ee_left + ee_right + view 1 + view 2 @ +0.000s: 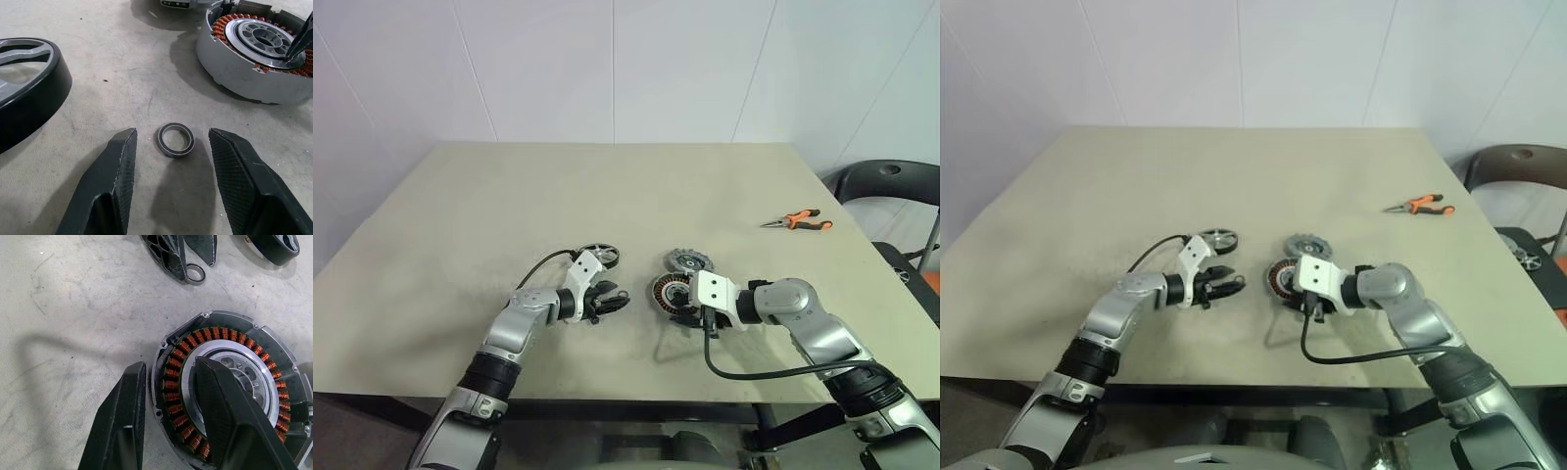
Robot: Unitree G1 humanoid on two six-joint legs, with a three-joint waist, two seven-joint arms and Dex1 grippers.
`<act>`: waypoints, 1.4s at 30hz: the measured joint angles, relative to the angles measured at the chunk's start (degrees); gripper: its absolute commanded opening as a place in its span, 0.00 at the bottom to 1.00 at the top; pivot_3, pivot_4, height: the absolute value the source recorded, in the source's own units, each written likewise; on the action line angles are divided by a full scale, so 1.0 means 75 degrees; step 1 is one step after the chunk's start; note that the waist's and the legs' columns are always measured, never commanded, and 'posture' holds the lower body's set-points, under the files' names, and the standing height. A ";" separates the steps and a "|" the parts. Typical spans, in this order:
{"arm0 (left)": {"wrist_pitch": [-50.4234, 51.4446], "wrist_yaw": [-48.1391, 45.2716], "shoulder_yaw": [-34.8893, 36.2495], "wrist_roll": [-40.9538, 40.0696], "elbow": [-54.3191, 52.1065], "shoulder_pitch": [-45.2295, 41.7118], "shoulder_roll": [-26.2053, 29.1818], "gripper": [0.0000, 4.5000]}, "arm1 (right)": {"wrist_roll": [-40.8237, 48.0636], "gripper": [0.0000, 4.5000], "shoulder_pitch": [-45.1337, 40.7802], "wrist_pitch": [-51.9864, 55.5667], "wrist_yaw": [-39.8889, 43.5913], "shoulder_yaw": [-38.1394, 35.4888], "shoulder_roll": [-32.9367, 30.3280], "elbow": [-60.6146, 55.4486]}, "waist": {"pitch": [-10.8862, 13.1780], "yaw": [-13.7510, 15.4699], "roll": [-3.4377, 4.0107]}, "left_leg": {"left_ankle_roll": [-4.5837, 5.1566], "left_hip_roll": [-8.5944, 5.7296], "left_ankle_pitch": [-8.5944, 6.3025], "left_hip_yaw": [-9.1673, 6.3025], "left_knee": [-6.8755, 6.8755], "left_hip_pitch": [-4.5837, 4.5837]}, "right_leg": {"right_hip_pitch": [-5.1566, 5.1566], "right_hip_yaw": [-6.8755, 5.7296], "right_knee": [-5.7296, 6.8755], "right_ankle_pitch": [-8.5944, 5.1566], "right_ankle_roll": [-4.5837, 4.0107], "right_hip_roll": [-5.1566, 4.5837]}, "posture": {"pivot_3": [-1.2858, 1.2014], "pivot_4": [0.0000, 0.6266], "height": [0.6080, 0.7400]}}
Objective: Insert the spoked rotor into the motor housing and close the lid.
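The spoked rotor [600, 257], a silver wheel with a dark rim, lies flat on the table just beyond my left gripper [615, 300]. In the left wrist view that gripper [172, 132] is open, its fingers on either side of a tiny loose metal ring [176, 140] that lies on the table. The motor housing [669, 291] shows its copper windings and silver hub [244, 377]. My right gripper [171, 363] is part open astride the housing's near wall, one finger outside and one over the windings. The ribbed grey lid [686, 262] lies just behind the housing.
Orange-handled pliers [800, 220] lie far off on the right side of the beige table [509, 196]. A dark chair [891, 186] stands past the table's right edge. A black cable [744, 370] loops from my right wrist over the table's front.
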 measured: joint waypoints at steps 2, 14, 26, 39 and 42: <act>0.0169 0.0091 -0.0054 0.0003 -0.0168 0.0029 -0.0012 0.54 | 0.0000 0.37 0.0008 -0.0013 -0.0020 0.0000 0.0000 -0.0003 | 0.0000 0.0004 0.0000 | 0.0001 0.0000 -0.0001 0.0000 0.0000 -0.0003 | -0.0001 0.0000 -0.0002 0.0000 0.0000 0.0000 | 0.52 0.00 1.00; 0.0870 0.0477 -0.0208 0.0003 -0.0826 0.0160 -0.0051 0.54 | -0.0008 0.37 0.0060 -0.0010 -0.0160 0.0027 0.0021 -0.0075 | 0.0001 0.0001 0.0000 | 0.0001 0.0000 -0.0001 -0.0001 0.0000 -0.0004 | -0.0004 0.0000 -0.0003 0.0000 0.0000 0.0000 | 0.52 0.00 1.00; 0.0879 0.0813 -0.0233 0.0080 -0.0695 0.0092 -0.0235 0.21 | -0.0016 0.37 0.0068 -0.0021 -0.0189 0.0028 0.0022 -0.0056 | 0.0000 0.0006 0.0000 | 0.0001 0.0000 -0.0001 0.0000 0.0002 -0.0002 | -0.0001 -0.0001 -0.0003 0.0000 0.0001 0.0000 | 0.52 0.00 1.00; -0.0184 0.0333 -0.0191 0.0097 0.0428 -0.0217 -0.0223 0.21 | -0.0071 0.37 0.0068 -0.0021 -0.0242 0.0043 0.0022 -0.0034 | -0.0003 0.0010 0.0004 | 0.0001 0.0000 -0.0001 0.0000 0.0006 0.0005 | 0.0014 -0.0005 -0.0004 -0.0001 0.0002 -0.0003 | 0.52 0.00 1.00; -0.0399 0.0263 -0.0191 0.0097 0.0658 -0.0286 -0.0224 0.21 | -0.0072 0.37 0.0068 -0.0025 -0.0251 0.0042 0.0022 -0.0009 | -0.0004 0.0009 0.0004 | 0.0001 0.0000 -0.0001 0.0000 0.0006 0.0006 | 0.0019 -0.0011 -0.0004 -0.0002 0.0003 -0.0008 | 0.52 0.00 1.00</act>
